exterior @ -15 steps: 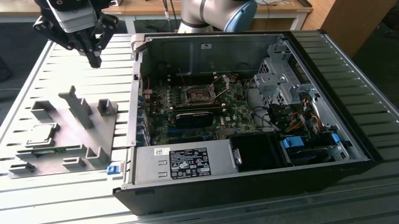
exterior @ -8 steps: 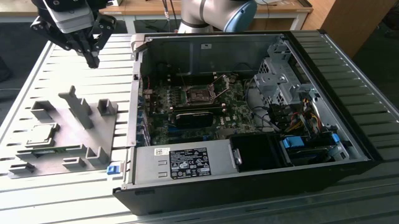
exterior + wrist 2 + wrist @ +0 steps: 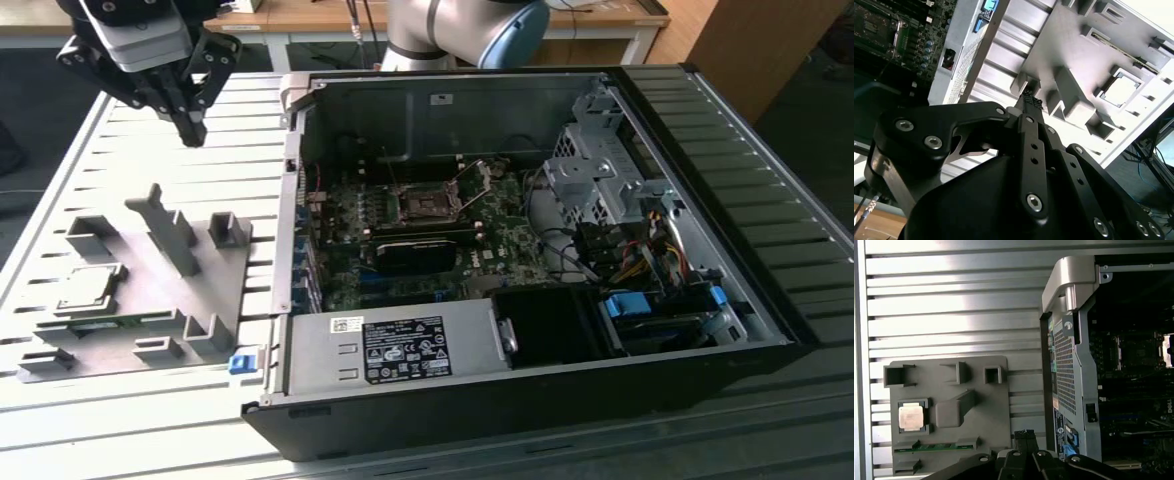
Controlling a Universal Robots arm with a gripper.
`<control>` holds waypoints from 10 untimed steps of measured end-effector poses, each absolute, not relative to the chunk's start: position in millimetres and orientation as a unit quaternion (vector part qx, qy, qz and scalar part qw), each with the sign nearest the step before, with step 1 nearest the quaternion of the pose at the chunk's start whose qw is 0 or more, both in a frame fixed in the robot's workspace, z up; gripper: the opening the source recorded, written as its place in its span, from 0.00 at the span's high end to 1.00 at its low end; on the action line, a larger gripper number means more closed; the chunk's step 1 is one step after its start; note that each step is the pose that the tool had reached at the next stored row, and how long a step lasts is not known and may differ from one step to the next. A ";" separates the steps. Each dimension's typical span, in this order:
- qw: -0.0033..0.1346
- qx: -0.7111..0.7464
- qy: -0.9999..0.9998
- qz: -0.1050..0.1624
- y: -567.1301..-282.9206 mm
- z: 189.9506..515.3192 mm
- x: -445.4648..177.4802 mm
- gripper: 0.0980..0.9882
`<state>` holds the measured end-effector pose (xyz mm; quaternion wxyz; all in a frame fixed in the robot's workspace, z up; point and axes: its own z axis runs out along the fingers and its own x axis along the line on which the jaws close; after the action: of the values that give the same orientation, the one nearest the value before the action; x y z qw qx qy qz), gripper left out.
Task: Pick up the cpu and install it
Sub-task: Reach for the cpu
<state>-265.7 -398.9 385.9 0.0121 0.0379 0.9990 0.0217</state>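
Quick rundown of the bench. The black two-finger pincer (image 3: 191, 132) hangs in the air at about 10 o'clock in the exterior view, above the slatted aluminium surface (image 3: 134, 420). Its fingers are pressed together with nothing pinched between them. Both wrist views show the same thing, the tips of the pincer (image 3: 1029, 101) (image 3: 1024, 434) meeting over the slats.

The cpu (image 3: 83, 287), a small flat square chip with a silvery metal top, is lying flat in a square pocket of the grey plastic tray (image 3: 134, 310), the one with upright blocks, at about 8 o'clock in the exterior view. From the pincer it's down toward 7 o'clock and well apart, so nothing is touching it. You can see the cpu (image 3: 910, 417) (image 3: 1120, 90) in both wrist views too, seated in its pocket. In the first wrist view a thin green memory stick (image 3: 936, 446) sits in a slot of the tray just beside it.

The big open black computer case (image 3: 534, 410) lies on its side on the surface, filling the middle and the 3 o'clock side of the exterior view, right next to the tray. Inside is the green motherboard (image 3: 494, 220), with the dark square socket frame (image 3: 430, 207) close to dead centre, roughly toward 2 o'clock from the cpu. The grey-and-blue robot arm (image 3: 467, 30) pokes in at 12 o'clock.
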 end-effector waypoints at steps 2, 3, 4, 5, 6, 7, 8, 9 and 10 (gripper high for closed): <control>0.012 0.038 0.999 0.022 -398.9 385.8 -267.6 0.99; 0.012 0.038 0.999 0.022 -398.9 385.8 -268.6 0.99; 0.012 0.038 0.999 0.022 -398.9 385.6 -269.6 0.99; 0.012 0.038 0.999 0.022 -398.9 385.6 -270.7 0.99; 0.012 0.038 0.999 0.022 -398.9 385.6 -271.7 0.99; 0.012 0.038 0.999 0.022 -398.9 385.5 -272.7 0.99; 0.012 0.038 0.999 0.022 -398.9 385.5 -273.6 0.99; 0.012 0.038 0.999 0.022 -398.9 385.5 -274.6 0.99; 0.012 0.038 0.999 0.022 -398.9 385.4 -275.6 0.99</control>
<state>-275.6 -398.9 385.4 0.0121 0.0379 0.9990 0.0217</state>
